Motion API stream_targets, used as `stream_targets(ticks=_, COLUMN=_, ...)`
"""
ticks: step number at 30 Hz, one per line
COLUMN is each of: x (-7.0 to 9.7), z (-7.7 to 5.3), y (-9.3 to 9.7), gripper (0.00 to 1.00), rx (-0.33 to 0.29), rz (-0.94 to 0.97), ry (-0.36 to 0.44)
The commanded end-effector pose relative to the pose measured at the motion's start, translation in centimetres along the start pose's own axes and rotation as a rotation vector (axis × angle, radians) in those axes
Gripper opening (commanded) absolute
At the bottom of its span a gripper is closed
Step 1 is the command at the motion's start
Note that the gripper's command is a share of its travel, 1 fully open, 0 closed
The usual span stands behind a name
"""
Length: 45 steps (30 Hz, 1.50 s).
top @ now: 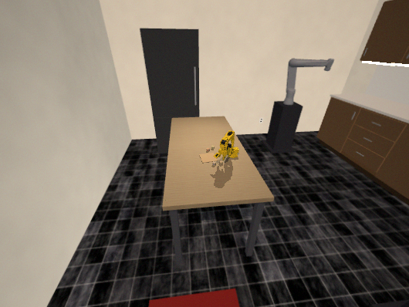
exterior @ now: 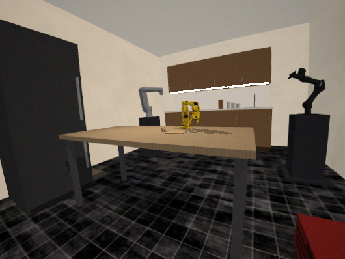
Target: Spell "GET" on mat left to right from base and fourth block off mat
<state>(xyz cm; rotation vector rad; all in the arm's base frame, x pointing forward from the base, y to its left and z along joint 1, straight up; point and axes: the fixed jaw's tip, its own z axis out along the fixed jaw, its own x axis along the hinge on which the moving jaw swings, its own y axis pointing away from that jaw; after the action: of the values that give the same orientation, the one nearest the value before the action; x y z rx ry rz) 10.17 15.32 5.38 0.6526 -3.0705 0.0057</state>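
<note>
The yellow arm point(top: 227, 146) stands on the wooden table, beside the tan mat point(top: 208, 157). Its gripper point(top: 218, 155) points down at the mat's near right corner, a little above the table; it also shows in the exterior view point(exterior: 195, 123). The fingers stand partly apart and I see nothing between them. Two small blocks point(top: 211, 147) lie off the mat on its far side. Two more blocks point(top: 218, 163) lie just off its near edge, close under the gripper; one shows in the exterior view point(exterior: 193, 131). The mat point(exterior: 176, 132) lies flat. The letters are too small to read.
The table point(top: 217, 162) is long, and the arm sits near its right edge. A dark fridge point(top: 171, 81) stands behind the table. A grey arm on a pedestal point(top: 287, 116) and cabinets point(top: 370, 143) stand to the right, away from the table.
</note>
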Motion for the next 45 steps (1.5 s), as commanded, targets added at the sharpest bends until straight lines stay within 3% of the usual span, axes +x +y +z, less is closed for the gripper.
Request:
stream_targets(ticks=1, x=-0.5, z=-0.8, y=0.4, gripper=0.32, rx=-0.030, rz=0.000, ry=-0.049)
stream_targets(ticks=19, x=-0.7, z=0.0, y=0.5, gripper=0.32, rx=-0.030, rz=0.000, ry=-0.049)
stream_targets(ticks=34, x=-0.8, z=2.4, y=0.5, gripper=0.32, rx=-0.030, rz=0.000, ry=-0.049)
stream_targets(ticks=45, x=-0.7, z=3.1, y=0.5, gripper=0.32, rx=-0.030, rz=0.000, ry=-0.049)
